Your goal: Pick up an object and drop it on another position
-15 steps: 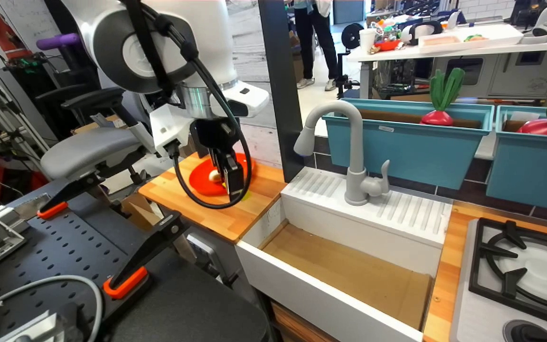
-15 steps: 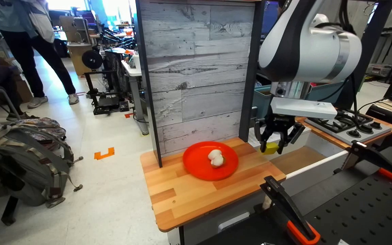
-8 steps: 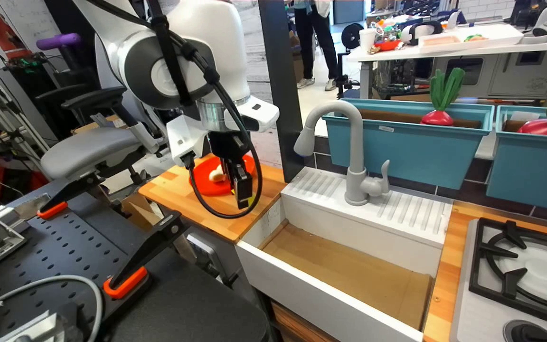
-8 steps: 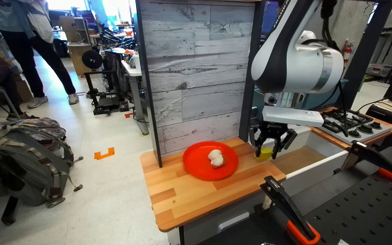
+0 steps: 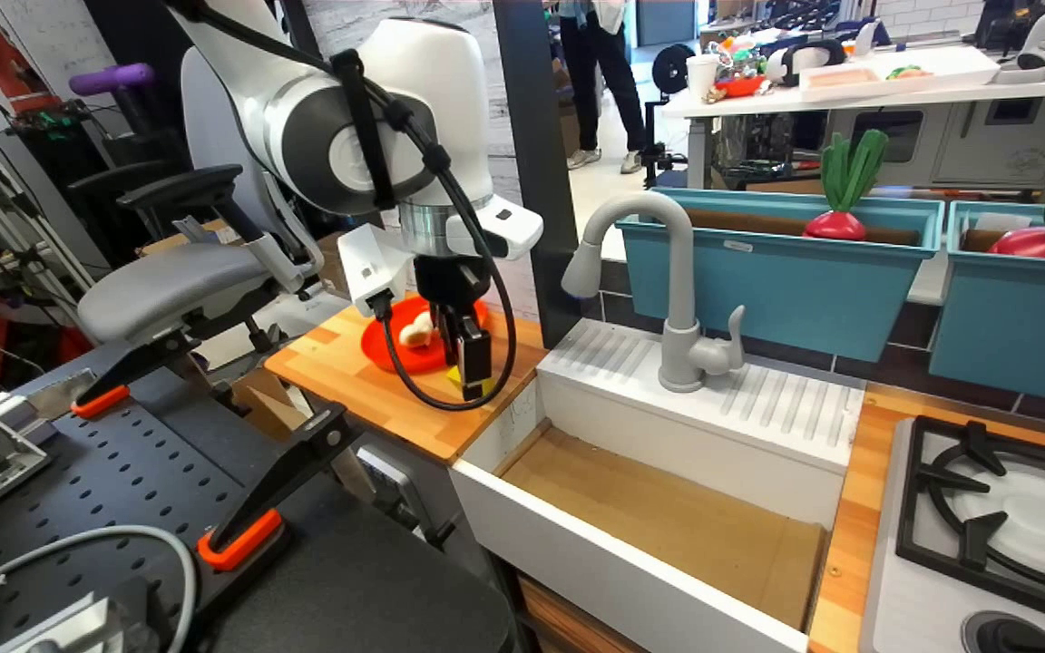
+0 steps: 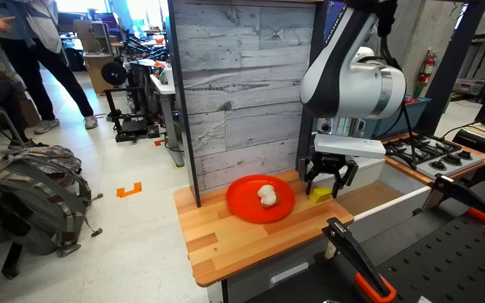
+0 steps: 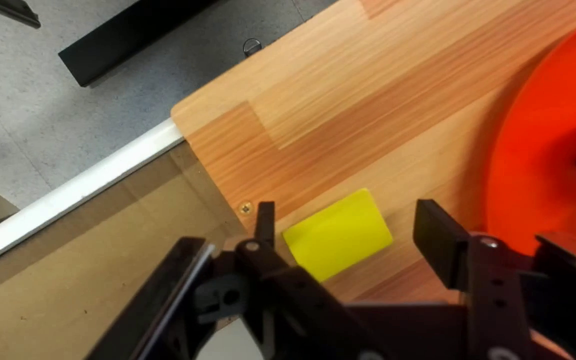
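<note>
A yellow block (image 7: 338, 235) appears to rest on the wooden counter (image 6: 225, 240), close to the sink-side edge. It also shows in an exterior view (image 6: 321, 194). My gripper (image 7: 345, 215) is open around the block, one finger on each side, with a gap to the block on both sides. In an exterior view the gripper (image 6: 321, 192) points down, low over the counter. An orange-red plate (image 6: 244, 204) sits on the counter beside the block, with white and brownish pieces (image 6: 268, 197) on it. The right finger is near the plate's rim in the wrist view.
A white sink (image 5: 613, 571) with a grey faucet (image 5: 681, 290) adjoins the counter. A grey wood panel (image 6: 246, 105) stands behind the plate. Teal planters (image 5: 758, 281), a stove (image 5: 1021, 517) and black clamps (image 6: 354, 252) are around.
The arm has moved down and toward the plate, carrying the yellow block between the fingers. The fingers have now spread apart, and the block lies lower, at the counter.
</note>
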You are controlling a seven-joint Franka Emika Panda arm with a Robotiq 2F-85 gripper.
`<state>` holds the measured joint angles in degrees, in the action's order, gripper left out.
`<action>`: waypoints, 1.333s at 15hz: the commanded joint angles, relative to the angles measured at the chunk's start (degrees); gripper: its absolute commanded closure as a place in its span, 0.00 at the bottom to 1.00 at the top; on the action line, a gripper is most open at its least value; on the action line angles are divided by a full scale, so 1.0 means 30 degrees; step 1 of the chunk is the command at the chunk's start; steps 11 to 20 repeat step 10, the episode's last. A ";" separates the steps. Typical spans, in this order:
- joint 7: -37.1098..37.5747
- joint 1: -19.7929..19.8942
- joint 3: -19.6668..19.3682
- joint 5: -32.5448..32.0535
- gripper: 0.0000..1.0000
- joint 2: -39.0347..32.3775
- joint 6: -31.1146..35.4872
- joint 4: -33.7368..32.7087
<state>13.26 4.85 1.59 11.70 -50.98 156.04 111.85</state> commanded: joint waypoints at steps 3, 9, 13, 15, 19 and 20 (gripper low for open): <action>-0.0137 0.0057 0.0294 0.0695 0.00 0.0770 0.0118 0.0048; -0.0417 -0.0195 0.0935 0.0977 0.00 0.1958 0.1012 0.0824; -0.0392 -0.0294 0.0886 0.0962 0.00 0.2030 0.0953 0.0837; -0.0392 -0.0294 0.0886 0.0962 0.00 0.2030 0.0953 0.0837; -0.0392 -0.0294 0.0886 0.0962 0.00 0.2030 0.0953 0.0837; -0.0392 -0.0294 0.0886 0.0962 0.00 0.2030 0.0953 0.0837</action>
